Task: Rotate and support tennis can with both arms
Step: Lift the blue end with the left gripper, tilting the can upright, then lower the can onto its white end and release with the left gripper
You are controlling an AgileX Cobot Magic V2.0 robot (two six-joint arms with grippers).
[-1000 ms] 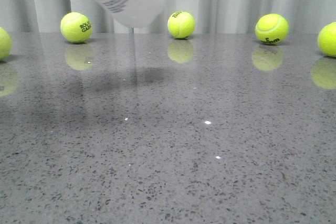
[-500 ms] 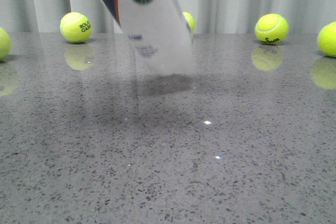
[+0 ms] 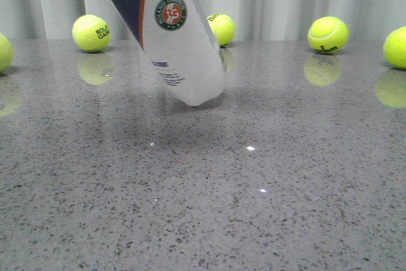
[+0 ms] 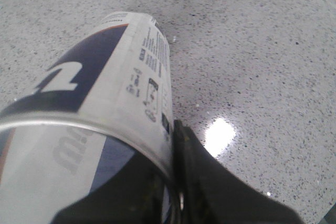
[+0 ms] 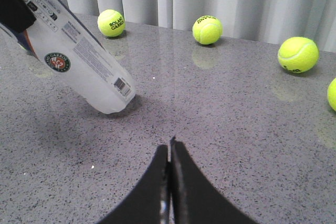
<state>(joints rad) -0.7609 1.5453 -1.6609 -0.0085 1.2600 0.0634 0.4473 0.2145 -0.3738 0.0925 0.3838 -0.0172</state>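
White tennis can (image 3: 181,49) tilted — top cut off; right gripper (image 5: 169,148) closed.

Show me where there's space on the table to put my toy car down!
The near table, in front of the tilted tennis can, is bare. The back edge is crowded with tennis balls, and the can's low end hangs over the middle.

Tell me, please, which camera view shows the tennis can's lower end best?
The right wrist view: the tennis can leans with its lower end near the table, seen side-on. The front view shows that end head-on; the left wrist view looks down the can, hiding it.
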